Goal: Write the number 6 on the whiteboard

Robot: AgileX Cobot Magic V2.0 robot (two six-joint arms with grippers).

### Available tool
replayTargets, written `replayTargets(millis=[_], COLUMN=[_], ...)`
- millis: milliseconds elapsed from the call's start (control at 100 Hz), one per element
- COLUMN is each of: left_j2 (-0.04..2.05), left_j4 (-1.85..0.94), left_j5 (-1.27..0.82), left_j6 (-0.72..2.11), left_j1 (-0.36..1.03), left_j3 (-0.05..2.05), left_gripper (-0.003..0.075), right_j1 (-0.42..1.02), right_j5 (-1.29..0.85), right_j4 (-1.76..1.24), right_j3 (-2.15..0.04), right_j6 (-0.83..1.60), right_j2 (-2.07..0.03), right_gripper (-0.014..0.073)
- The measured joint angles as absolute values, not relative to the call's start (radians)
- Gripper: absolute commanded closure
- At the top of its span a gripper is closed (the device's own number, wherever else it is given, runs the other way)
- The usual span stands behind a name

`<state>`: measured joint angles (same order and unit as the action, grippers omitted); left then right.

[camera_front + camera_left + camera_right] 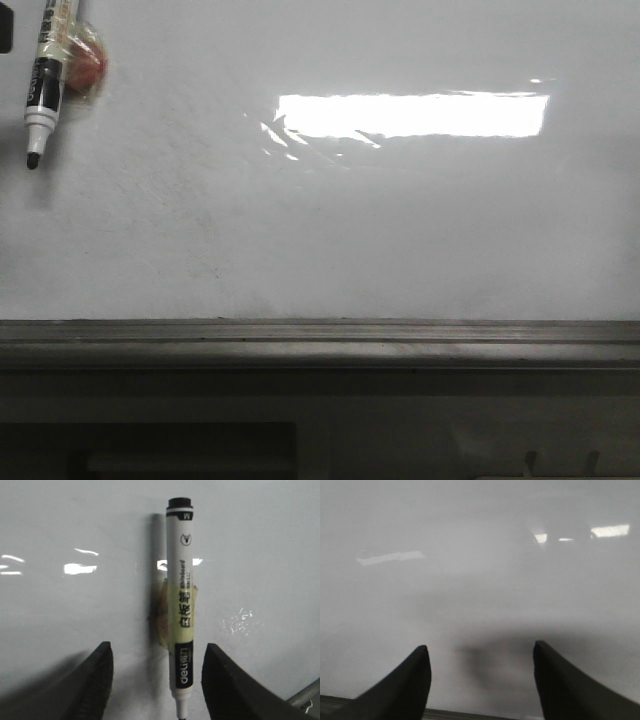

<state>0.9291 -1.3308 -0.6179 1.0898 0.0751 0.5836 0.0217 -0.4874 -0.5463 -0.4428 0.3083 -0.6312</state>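
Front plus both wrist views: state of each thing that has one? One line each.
marker: uncapped, fixed to the board, tip down, not gripped
whiteboard: faintly smudged, no stroke of the 6 visible
tape: wrapped around the marker's middle
left gripper: open, fingers either side of the marker, not touching it
right gripper: open, holding nothing, facing bare board

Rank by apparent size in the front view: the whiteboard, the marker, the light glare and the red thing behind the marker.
1. whiteboard, fills most of the view.
2. light glare, a long bright bar.
3. marker, partly cut off by the frame's top edge.
4. red thing, mostly hidden behind the marker, so its true size is unsure.
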Motion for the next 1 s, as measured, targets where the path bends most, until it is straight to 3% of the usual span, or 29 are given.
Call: replayTargets(millis=[400, 470, 620, 870, 1000], left_j2=[1.102, 1.112, 1.122, 1.124, 1.120], left_j4=[-1.379, -1.379, -1.373, -1.369, -1.321], left_j5=[-0.747, -0.761, -0.748, -0.773, -0.828], left_j6=[1.166, 1.177, 1.199, 1.271, 1.318], left_j1=[0.075, 0.079, 0.079, 0.079, 0.100], left_j3=[0.653, 0.653, 0.653, 0.655, 0.682], left_gripper=[0.0337, 0.0402, 0.0739, 0.0741, 0.0741], right_j1=[0.022, 0.022, 0.022, 0.022, 0.029], right_j5=[-0.490, -0.490, -0.490, -0.510, -0.589], right_j4=[-0.546, -0.546, -0.546, -0.553, -0.671], right_j3=[-0.443, -0.443, -0.443, -0.445, -0.495], right_j6=[0.311, 0.311, 0.311, 0.319, 0.461], right_j2=[-0.631, -0.631, -0.631, -0.631, -0.657], right_gripper=[0.0178, 0.0178, 0.0178, 0.0179, 0.0179])
